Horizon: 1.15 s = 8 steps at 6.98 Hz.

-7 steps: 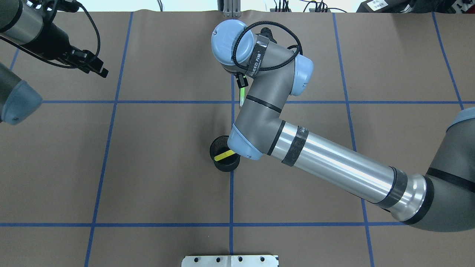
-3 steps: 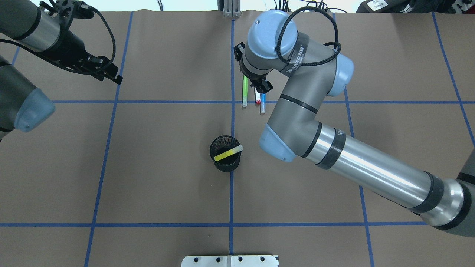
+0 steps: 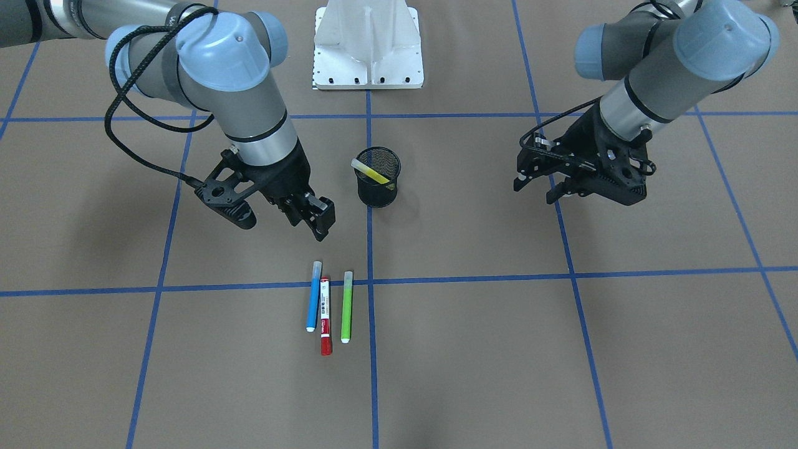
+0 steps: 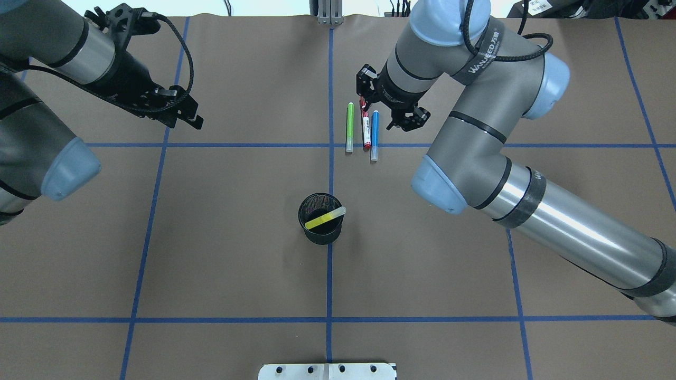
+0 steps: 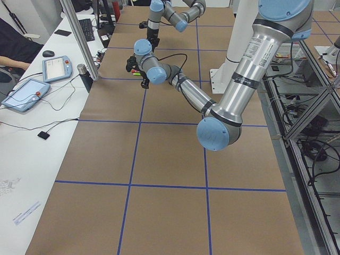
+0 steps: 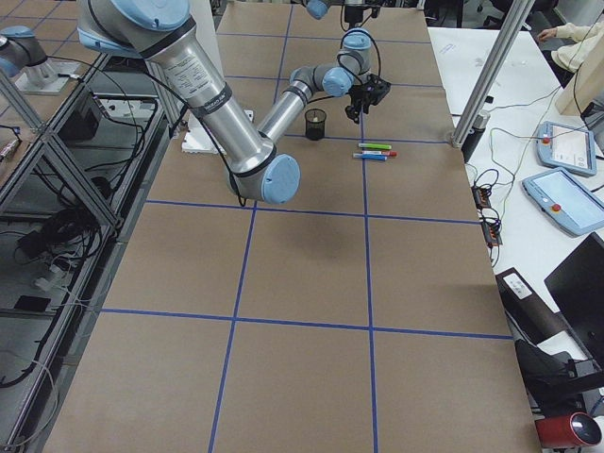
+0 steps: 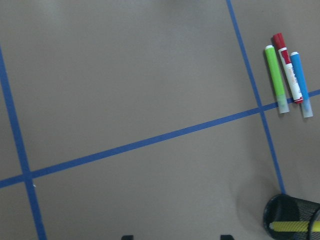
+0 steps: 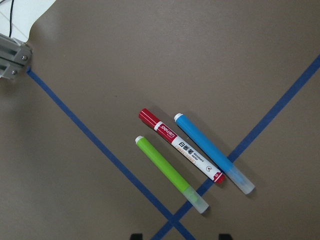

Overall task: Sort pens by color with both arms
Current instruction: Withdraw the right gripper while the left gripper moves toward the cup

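Green (image 4: 349,126), red (image 4: 365,132) and blue (image 4: 374,134) pens lie side by side on the table, across a blue tape line. The right wrist view shows them from above: green (image 8: 170,172), red (image 8: 180,145), blue (image 8: 210,150). The yellow pen (image 4: 325,217) leans inside the black mesh cup (image 4: 309,203) at the middle. My right gripper (image 4: 405,120) hangs open and empty just right of the blue pen, above the table. My left gripper (image 4: 191,117) is open and empty, far left of the pens. In the front view the right gripper (image 3: 312,218) is above the pens (image 3: 325,315).
Blue tape lines divide the brown table cover into squares. The white pedestal (image 3: 368,56) stands on the robot's side behind the cup (image 3: 378,187). The left wrist view shows the three pens (image 7: 287,70) and the cup (image 7: 290,215) at its right edge.
My right arm has swung right and away from the cup, uncovering the red and blue pens. My left gripper has moved right, toward the middle. The pens have not moved.
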### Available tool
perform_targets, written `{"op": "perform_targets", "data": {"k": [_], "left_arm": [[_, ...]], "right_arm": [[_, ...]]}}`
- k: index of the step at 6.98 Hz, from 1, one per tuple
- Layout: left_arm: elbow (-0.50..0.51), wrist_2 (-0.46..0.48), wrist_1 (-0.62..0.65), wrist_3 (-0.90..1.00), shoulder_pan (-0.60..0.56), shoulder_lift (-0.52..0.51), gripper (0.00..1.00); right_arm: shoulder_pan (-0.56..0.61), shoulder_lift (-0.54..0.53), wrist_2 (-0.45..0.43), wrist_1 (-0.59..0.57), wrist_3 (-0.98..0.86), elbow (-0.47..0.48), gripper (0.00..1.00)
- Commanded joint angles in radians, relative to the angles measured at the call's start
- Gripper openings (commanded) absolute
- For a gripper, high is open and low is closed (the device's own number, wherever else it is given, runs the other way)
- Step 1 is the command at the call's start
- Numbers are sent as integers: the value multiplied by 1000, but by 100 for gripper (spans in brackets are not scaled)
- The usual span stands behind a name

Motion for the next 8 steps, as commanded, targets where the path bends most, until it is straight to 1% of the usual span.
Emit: {"op": "perform_targets", "data": {"k": [1,2,3,4,5,6,7,8], "left_arm": [[-10,-1,30,-211,57,-59,66],[-32,1,120,-296,85,-102,66],[-72,3,206,-400,115,-125,66],[-111,4,244,-551,143,-142,66],[-146,4,245,-714,164,-146,66],[-151,7,247,-860,189,-150,66],[-148,12,253,-945,221,-150,66],[-145,48,259,-1012,247,-149,66]], "right_arm": [[29,-14,22,-130,-241,39,61],[51,-28,24,-161,-350,49,61],[63,-63,24,-166,-440,75,62],[78,-80,32,-167,-510,81,65],[80,-82,35,-167,-535,81,73],[88,-83,65,-169,-556,79,75],[100,-85,82,-171,-634,81,77],[123,-88,94,-174,-721,78,97]]}}
